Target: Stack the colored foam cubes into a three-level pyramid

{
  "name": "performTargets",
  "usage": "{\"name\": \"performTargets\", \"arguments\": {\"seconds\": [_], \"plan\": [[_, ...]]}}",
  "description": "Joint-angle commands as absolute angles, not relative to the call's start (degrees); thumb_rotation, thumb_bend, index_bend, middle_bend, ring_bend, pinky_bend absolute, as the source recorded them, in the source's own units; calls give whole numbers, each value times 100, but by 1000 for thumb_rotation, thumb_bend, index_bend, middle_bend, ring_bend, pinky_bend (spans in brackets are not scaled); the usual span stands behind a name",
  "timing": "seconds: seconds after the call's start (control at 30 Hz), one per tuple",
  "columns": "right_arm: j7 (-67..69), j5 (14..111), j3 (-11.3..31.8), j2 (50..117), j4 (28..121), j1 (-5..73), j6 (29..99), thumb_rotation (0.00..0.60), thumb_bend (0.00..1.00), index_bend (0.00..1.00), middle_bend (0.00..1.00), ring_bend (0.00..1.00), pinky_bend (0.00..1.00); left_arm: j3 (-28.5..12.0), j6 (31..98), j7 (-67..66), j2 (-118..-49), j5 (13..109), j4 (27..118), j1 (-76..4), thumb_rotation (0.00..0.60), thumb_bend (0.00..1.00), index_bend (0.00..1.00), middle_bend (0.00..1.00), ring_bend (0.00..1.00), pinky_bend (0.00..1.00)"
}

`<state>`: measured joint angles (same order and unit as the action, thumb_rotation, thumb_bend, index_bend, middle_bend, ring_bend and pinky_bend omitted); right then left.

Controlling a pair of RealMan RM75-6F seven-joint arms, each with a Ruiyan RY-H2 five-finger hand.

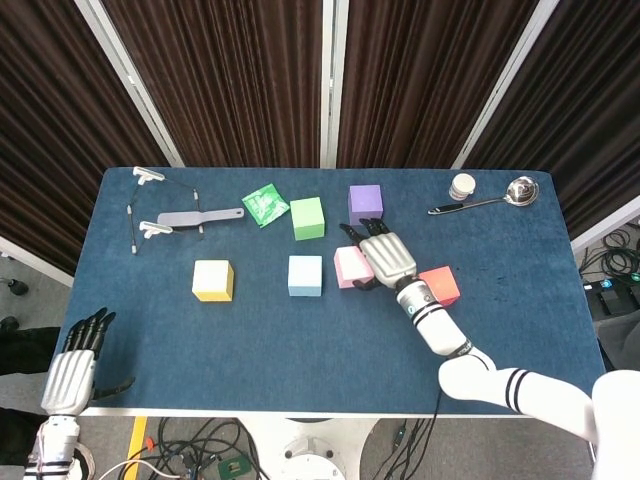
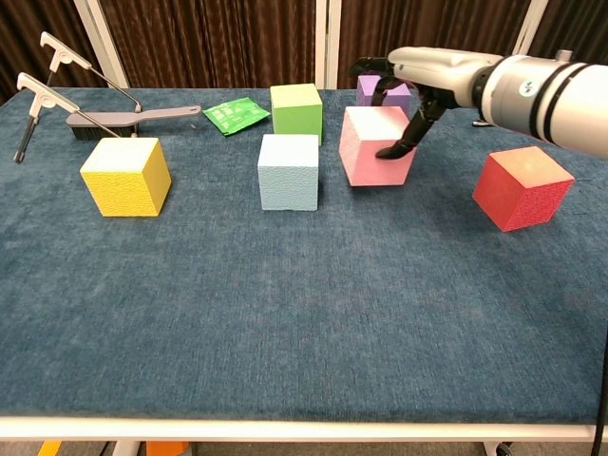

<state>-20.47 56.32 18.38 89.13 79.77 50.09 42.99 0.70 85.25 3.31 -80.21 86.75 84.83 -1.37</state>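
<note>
Head view: right hand on pink cube, left hand idle.
Right hand lies palm down over the pink cube, fingers curled around it; forearm runs back toward the near right table edge. Pink cube sits just right of the light blue cube, apart from it. Red cube is right of the wrist. Yellow cube is at left, green cube and purple cube behind. Left hand hangs off the near left table corner, fingers apart, holding nothing.

Chest view: grip detail.
Right hand pinches the pink cube from above, thumb on its near face, fingers over the far side. Cannot tell whether the cube rests on the table. Light blue cube is near on its left, red cube well apart to the right.
</note>
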Motion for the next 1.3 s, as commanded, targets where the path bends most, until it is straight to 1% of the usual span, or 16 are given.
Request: {"name": "performTargets", "arguments": {"seconds": [0.03,0.37,0.7,1.3], "plan": [[-2230,5345,1789,8930,8028,5170,4192,600,221,0,532,36,0,75,8523,396,-8029,8685,8442,-136,600,1,45,14,0,0],[-2798,4394,1649,9084,8035,5630,4328,600,250,0,540,36,0,115,8601,679,-8099,8781,8227,-106,600,1,45,15,0,0],[-3179,3830,1525,9236,8113,5985,4581,600,247,0,540,37,0,176,8672,925,-8104,8908,8040,-85,600,2,46,15,0,0],[-3218,3503,1354,9309,7891,6218,4631,600,249,0,542,36,0,196,8672,1013,-8151,8991,7914,-120,600,5,48,14,0,0]]}}
